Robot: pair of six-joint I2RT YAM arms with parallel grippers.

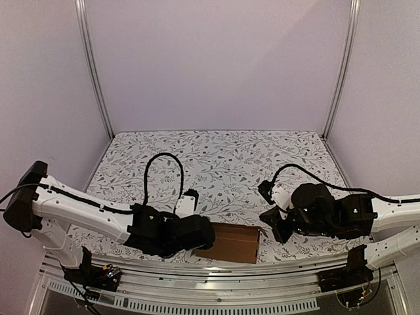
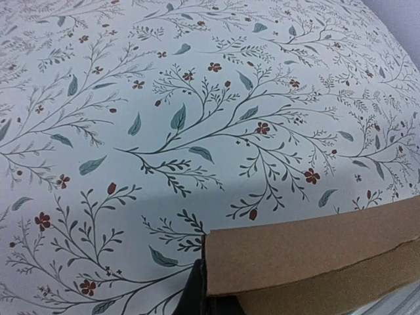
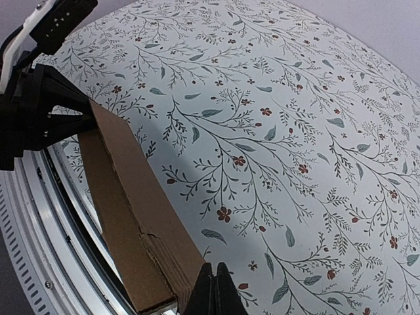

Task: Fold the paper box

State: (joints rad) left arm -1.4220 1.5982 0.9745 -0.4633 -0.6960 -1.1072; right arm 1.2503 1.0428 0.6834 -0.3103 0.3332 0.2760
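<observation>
Floral tabletop (image 1: 223, 154) between pale walls (image 1: 216, 59) bears the paper box (image 1: 226, 243)

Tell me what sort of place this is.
Likely a lab robot cell: plain walls on aluminium posts, floral-covered table, two arms bolted to a near rail, paper box between them.

A robot lab enclosure: plain pale walls (image 1: 216, 59) on aluminium posts (image 1: 94, 65) box in a floral-covered surface (image 1: 223, 151), a metal rail (image 1: 216, 289) along its near edge.
</observation>
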